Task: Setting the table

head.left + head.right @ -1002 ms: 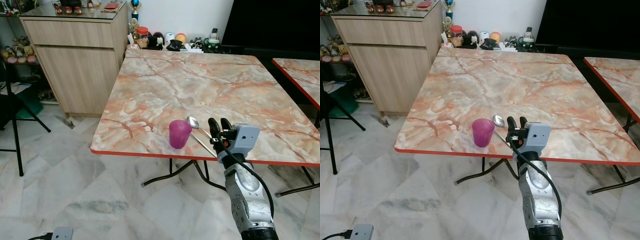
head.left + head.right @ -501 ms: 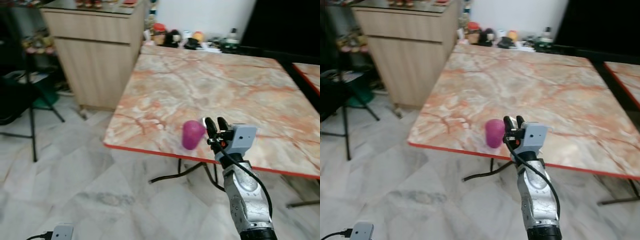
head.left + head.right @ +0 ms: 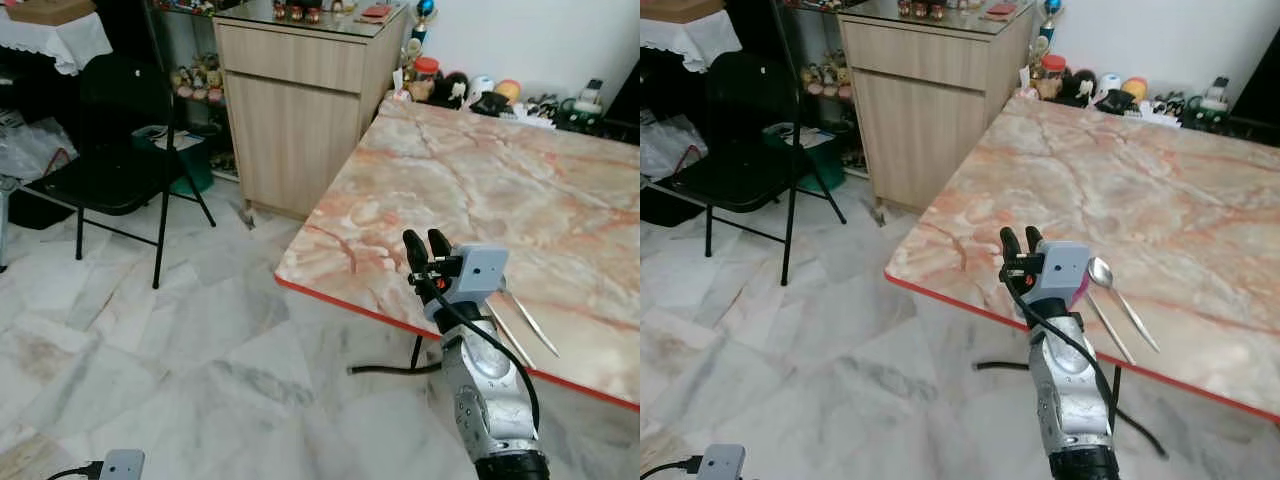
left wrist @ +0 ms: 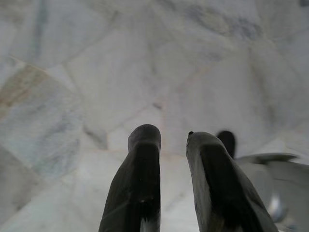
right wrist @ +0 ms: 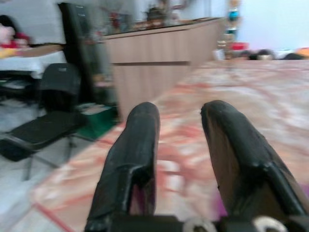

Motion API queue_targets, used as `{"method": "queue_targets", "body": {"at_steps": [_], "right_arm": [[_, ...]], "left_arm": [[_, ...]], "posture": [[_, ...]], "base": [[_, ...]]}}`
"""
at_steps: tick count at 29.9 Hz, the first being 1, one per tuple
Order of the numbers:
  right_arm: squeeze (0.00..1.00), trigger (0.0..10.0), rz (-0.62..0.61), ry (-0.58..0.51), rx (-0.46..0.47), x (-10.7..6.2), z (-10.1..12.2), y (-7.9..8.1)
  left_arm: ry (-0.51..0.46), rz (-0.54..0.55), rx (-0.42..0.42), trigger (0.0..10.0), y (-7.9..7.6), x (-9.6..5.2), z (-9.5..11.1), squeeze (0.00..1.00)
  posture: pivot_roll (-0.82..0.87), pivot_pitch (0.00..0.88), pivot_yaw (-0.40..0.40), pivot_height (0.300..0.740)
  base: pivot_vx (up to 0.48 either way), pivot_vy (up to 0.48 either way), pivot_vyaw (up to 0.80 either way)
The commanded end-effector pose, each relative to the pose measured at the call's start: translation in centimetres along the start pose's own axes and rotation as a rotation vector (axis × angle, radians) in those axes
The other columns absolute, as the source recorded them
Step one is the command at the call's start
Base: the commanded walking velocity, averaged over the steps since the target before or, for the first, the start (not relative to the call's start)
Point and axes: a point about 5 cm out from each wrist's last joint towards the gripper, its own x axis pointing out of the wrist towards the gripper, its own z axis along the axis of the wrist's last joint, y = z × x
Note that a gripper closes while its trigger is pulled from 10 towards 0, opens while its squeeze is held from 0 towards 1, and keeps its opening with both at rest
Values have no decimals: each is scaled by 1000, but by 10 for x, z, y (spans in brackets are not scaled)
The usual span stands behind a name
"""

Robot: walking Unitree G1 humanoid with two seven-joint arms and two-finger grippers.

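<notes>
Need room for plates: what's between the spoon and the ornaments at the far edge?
Nothing: between spoon and ornaments the marble tabletop lies bare, in both eye views.

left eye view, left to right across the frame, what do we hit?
Black folding chair → wooden cabinet → right end effector → spoon on the marble table.
</notes>
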Motion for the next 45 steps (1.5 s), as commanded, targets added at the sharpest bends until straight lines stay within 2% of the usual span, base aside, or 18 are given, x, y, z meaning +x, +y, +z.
{"method": "queue_targets", "body": {"at_steps": [1,8,12,15,17,20,23,30,37,45], "right_arm": [[0,10000,9,11,3,2,0,2],[0,10000,-13,91,-60,9,2,-4],[0,10000,28,215,-140,12,0,-4],[0,10000,38,270,-161,14,1,-5],[0,10000,70,308,-223,20,8,-6],[0,10000,86,348,-208,23,11,-7],[0,10000,96,365,-260,25,15,-9],[0,10000,144,447,-303,23,16,-9],[0,10000,92,485,-305,24,17,-19],[0,10000,110,520,-315,22,14,-19]], "left_arm": [[16,7,-12,10000,2,-2,-5,0],[18,5,-13,10000,2,-2,-6,0],[19,1,-11,10000,1,-3,-7,0],[20,-2,-12,10000,1,-2,-7,0],[20,-3,-12,10000,0,-2,-7,0],[21,-5,-12,10000,0,-3,-8,0],[23,-5,-12,10000,-1,-3,-8,0],[26,-10,-10,10000,-1,-3,-10,0],[23,-16,-8,10000,-3,-3,-9,0],[26,-18,-8,10000,-4,-3,-9,0]], "posture": [[117,108,-32,740],[115,110,-32,740],[111,111,-32,740],[111,111,-32,740],[107,110,-34,740],[106,107,-35,740],[108,101,-38,740],[101,97,-37,740],[101,97,-42,740],[100,105,-42,740]], "base": [[0,0,0],[0,0,0],[0,0,0],[0,0,0],[0,0,0],[0,0,0],[0,0,0],[0,0,0],[0,0,0],[0,0,0]]}}
